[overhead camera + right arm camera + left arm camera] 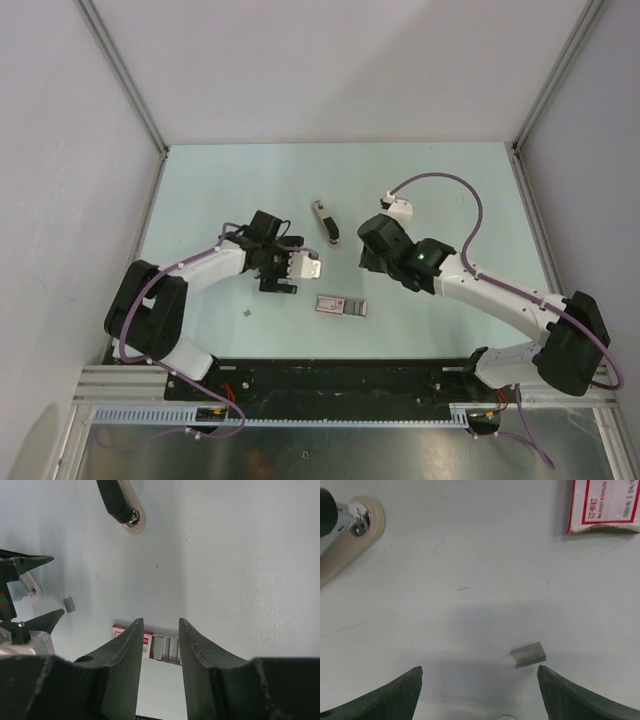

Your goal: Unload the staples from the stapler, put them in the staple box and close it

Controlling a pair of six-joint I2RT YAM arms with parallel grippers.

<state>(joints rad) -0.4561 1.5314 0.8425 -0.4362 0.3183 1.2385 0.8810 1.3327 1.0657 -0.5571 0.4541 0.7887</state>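
Note:
The stapler [325, 222], dark with a pale beige base, lies on the table between the two arms. Its end shows in the left wrist view [350, 535] and in the right wrist view [120, 502]. A short grey strip of staples [527, 655] lies loose on the table just inside my left gripper's right fingertip, and it also shows in the right wrist view [69, 604]. My left gripper [479, 670] is open and empty, low over the table [300, 270]. My right gripper [161, 622] is open and empty, right of the stapler [368, 258].
A pink-and-white staple box [343, 305] lies near the front, its tray slid out and showing grey staple strips; it also shows in the wrist views [605, 505] [148, 641]. A tiny dark bit [247, 315] lies at the front left. Grey walls enclose the table.

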